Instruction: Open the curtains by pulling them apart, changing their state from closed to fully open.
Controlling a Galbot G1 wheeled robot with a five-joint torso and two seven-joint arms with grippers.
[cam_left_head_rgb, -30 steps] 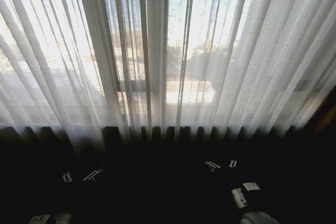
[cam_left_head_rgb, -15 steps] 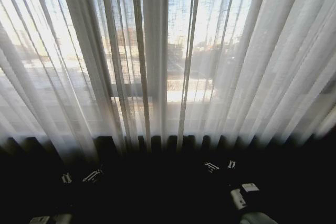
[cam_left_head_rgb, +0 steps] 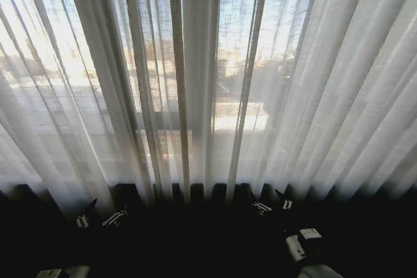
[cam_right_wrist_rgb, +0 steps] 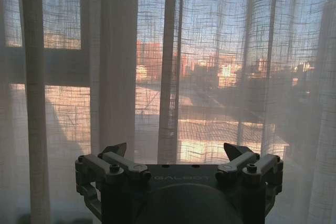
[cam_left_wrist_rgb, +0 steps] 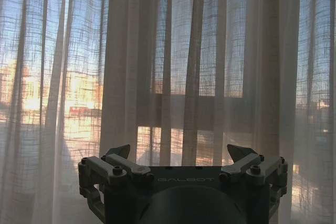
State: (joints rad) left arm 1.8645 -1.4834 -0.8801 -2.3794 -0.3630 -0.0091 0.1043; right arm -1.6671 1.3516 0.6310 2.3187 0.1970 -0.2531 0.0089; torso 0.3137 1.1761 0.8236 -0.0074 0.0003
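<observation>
Left gripper (cam_left_wrist_rgb: 178, 153) and right gripper (cam_right_wrist_rgb: 177, 150) spread wide, curtains (cam_left_head_rgb: 195, 76) closed ahead

Upper-floor room, sheer curtains (cam_left_head_rgb: 208, 83), city view

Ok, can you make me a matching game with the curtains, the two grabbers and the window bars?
Things:
1. curtains
2. left gripper
3. right gripper
4. window frame bars

States:
A. dark, seen through the fabric
B. closed, sheer white
C. low on the left in the head view, jaws open
D. low on the right in the head view, jaws open

Pairs: 1-B, 2-C, 3-D, 4-A
</observation>
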